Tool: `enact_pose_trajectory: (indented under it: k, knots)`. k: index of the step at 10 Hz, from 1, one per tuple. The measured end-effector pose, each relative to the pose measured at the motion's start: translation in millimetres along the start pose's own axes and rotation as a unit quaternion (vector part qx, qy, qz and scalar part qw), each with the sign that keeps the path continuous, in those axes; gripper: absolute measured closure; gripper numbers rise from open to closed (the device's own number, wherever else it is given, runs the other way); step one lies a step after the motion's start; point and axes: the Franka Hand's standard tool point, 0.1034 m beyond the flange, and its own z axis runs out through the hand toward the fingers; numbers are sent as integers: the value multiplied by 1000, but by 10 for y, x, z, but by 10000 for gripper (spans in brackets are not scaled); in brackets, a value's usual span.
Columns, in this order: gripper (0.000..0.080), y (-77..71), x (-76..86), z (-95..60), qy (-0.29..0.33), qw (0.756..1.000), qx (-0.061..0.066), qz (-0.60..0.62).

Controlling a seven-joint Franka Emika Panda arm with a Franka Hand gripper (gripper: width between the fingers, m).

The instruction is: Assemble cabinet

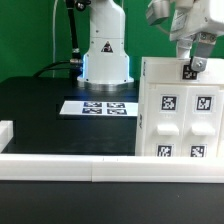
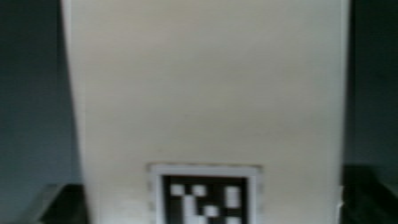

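While the arm reaches in from above, the gripper (image 1: 192,68) sits at the top edge of the cabinet (image 1: 180,110), which stands upright directly beneath it with its tagged face toward the exterior camera. That is the relation the coming move seems to turn on: the cabinet's long axis runs vertically, straight down from the claw, so any lift or reposition would act along that line. A small tag on the cabinet's upper panel shows just below the claw.

From the wrist view, a tall white panel (image 2: 199,100) of the cabinet fills the space ahead of the claw, with one marker tag (image 2: 201,197) close to the claw's end; dark finger shapes flank it low in the frame, blurred. The claw appears fairly wide open still and closing around the upper edge of this panel, though the contact itself is not sharply visible.

Away from the claw, behind the cabinet, the marker board (image 1: 97,106) lies flat on the black table (image 1: 40,110), and a low white rail (image 1: 60,165) runs along the near side.
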Motion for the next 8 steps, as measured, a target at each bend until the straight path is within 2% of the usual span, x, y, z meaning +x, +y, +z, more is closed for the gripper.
enact_pose_trajectory:
  k: [1,4,8]
  knots:
    - [231,18,-22,-4,1,1000,-3,16]
    - [231,21,-22,-7,1,999,-3,44]
    - [231,32,-23,-20,2,970,-4,243]
